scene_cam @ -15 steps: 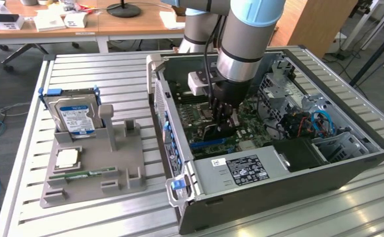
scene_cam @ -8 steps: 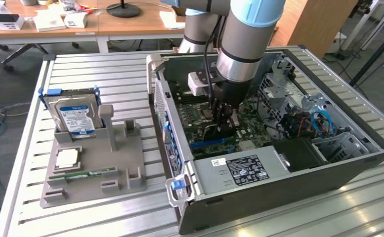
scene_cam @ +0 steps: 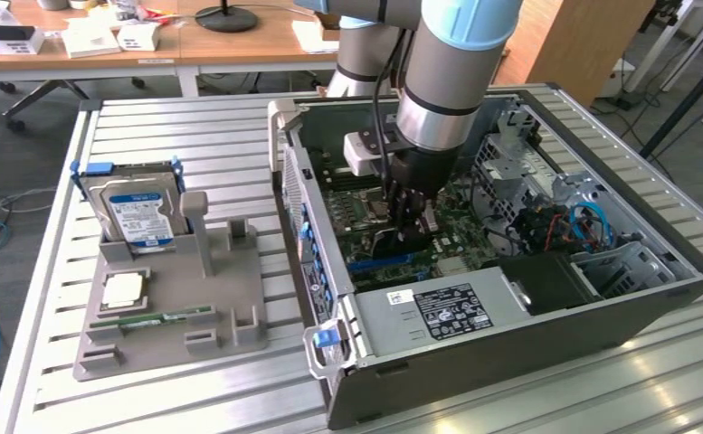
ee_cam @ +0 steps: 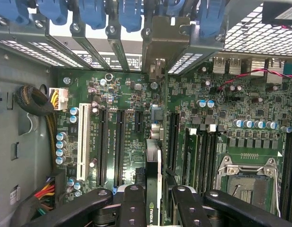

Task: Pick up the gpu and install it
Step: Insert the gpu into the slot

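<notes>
Fig.: PC case (scene_cam: 545, 334) on bench (scene_cam: 182, 127), at the exterior view's right. Parts holder (scene_cam: 170, 289) lies beside it, to the left, w/ hard drive (scene_cam: 140, 212) upright at rear and memory stick (scene_cam: 146, 319) flat nearer front. Inside case, gpu (ee_cam: 153, 161) stands edge-on to motherboard (ee_cam: 113, 94), between slots, in end effector (scene_cam: 409, 221).

gpu (ee_cam: 153, 161), thin dark card, edge-on and upright, gripped over motherboard (ee_cam: 217, 123) slots inside open computer case (scene_cam: 532, 362)

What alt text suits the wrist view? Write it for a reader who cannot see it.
The pincer grips the gpu edge-on above a green motherboard inside a computer case. Its metal bracket reaches the rear slot row, beside blue clips.
</notes>
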Motion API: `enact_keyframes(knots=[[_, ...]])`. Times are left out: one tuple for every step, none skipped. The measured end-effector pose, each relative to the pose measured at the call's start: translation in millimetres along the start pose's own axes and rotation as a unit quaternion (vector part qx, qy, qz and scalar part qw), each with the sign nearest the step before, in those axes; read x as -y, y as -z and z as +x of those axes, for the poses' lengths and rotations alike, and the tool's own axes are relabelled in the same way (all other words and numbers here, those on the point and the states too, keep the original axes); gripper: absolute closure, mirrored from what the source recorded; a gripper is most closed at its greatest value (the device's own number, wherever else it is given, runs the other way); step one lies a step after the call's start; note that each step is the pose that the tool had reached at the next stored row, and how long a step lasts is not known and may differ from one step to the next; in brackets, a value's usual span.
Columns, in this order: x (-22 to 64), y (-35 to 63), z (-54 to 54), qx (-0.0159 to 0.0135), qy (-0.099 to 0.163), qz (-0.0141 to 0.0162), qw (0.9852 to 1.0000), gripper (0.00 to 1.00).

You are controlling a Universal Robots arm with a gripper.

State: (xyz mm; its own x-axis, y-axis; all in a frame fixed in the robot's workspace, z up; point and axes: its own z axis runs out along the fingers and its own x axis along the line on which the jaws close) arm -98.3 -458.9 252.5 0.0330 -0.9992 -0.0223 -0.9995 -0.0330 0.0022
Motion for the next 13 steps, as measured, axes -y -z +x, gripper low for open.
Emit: enact_keyframes(knots=[[0.0, 0.0, 0.0, 0.0, 0.0, 0.0, 1.0, 0.74], [0.0, 0.0, 0.0, 0.0, 0.0, 0.0, 1.0, 0.74], [0.0, 0.0, 0.0, 0.0, 0.0, 0.0, 1.0, 0.74], [0.0, 0.0, 0.0, 0.0, 0.0, 0.0, 1.0, 0.74], [0.0, 0.0, 0.0, -0.0001, 0.0, 0.0, 1.0, 0.74], [0.0, 0.0, 0.0, 0.0, 0.0, 0.0, 1.0, 0.74], [0.0, 0.0, 0.0, -0.0001, 0.0, 0.0, 1.0, 0.74], [0.0, 0.0, 0.0, 0.0, -0.001, 0.0, 1.0, 0.74], [0.0, 0.0, 0.0, 0.0, -0.001, 0.0, 1.0, 0.74], [0.0, 0.0, 0.0, 0.0, -0.002, 0.0, 1.0, 0.74], [0.0, 0.0, 0.0, 0.0, -0.004, 0.0001, 1.0, 0.74], [0.0, 0.0, 0.0, 0.0, -0.005, 0.0001, 1.0, 0.74], [0.0, 0.0, 0.0, 0.0, -0.005, 0.0001, 1.0, 0.74]])
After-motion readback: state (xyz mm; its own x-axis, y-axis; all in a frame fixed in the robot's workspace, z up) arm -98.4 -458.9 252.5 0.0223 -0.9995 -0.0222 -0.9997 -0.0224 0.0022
